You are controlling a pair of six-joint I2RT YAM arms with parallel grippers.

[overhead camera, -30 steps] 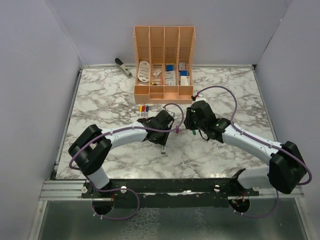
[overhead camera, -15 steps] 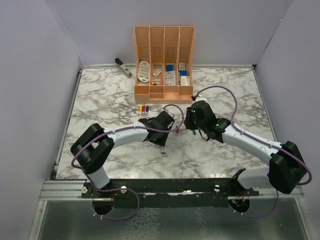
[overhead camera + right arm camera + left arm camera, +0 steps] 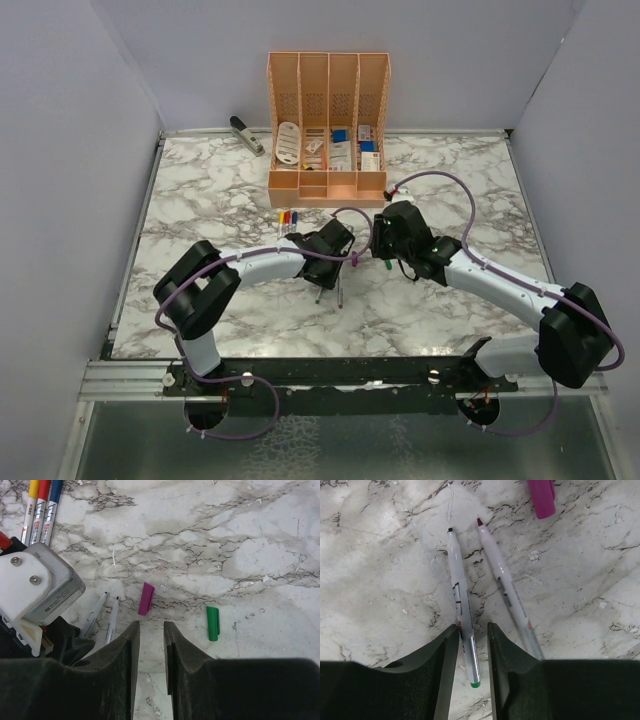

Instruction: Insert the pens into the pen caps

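Two uncapped pens lie side by side on the marble. One has a dark tip and a green end (image 3: 462, 610); the other has a dark red tip (image 3: 507, 592). My left gripper (image 3: 472, 626) is open low over the table, with the green-ended pen lying between its jaws. Both pens (image 3: 330, 292) show in the top view. A purple cap (image 3: 541, 497) lies just beyond the pen tips. My right gripper (image 3: 151, 622) is open and empty, just short of the purple cap (image 3: 146, 598), with a green cap (image 3: 213, 623) to its right. Three capped pens, yellow, red and blue (image 3: 42, 505), lie together.
The orange organiser (image 3: 327, 190) with stationery stands at the back centre, and a grey stapler (image 3: 243, 133) lies to its left. The two grippers (image 3: 328, 262) (image 3: 383, 250) are close together at mid-table. The left gripper's body (image 3: 35, 587) fills the left of the right wrist view.
My left gripper has shifted a little to the right and down. Two pens now show on the table in front of it, where one showed before. The right arm has barely moved.
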